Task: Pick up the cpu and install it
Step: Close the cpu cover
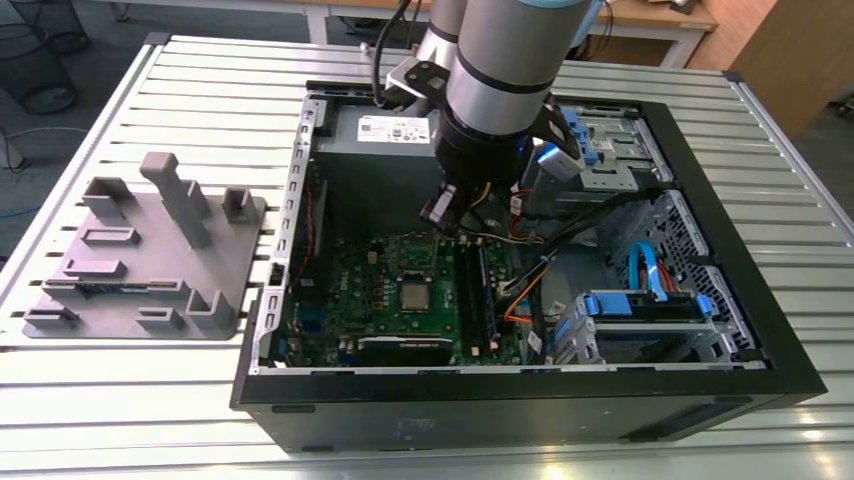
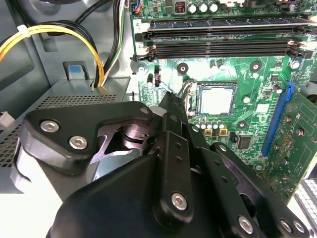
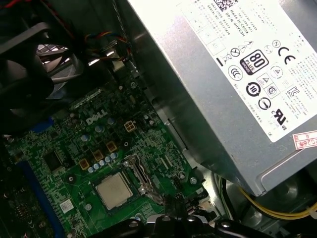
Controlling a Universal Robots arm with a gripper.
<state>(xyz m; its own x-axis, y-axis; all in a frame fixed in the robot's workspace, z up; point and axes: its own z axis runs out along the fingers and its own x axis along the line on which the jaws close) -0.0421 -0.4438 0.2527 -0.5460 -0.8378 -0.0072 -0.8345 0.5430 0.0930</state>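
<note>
Open computer case (image 1: 287,300) on a slatted metal table (image 1: 160,400), with the arm reaching in from above. The gripper (image 1: 451,222) is seen above the green motherboard (image 1: 360,290), close to the memory slots (image 1: 474,300). In the second wrist view the fingers (image 2: 168,144) are seen pressed together to a narrow tip, and nothing is held between them.

The cpu (image 1: 418,297) is shown lying flat in its socket near the middle of the motherboard, apart from the gripper (image 2: 171,99); its dull silver top is visible in both wrist views (image 2: 217,100) (image 3: 114,191). A shiny metal frame (image 3: 138,173) is seen just beside it.

Surroundings: the grey power supply (image 3: 233,74) is mounted at the far wall of the case, with yellow cables (image 2: 64,34) running from it. A dark fan (image 3: 25,74) is placed near the motherboard's edge. A long blue slot (image 2: 277,119) is set beside the socket. Drive bays with blue fittings (image 1: 641,305) occupy the exterior view's right of the case. A grey moulded fixture (image 1: 147,250) rests on the table at the exterior view's left, well apart from the case.
</note>
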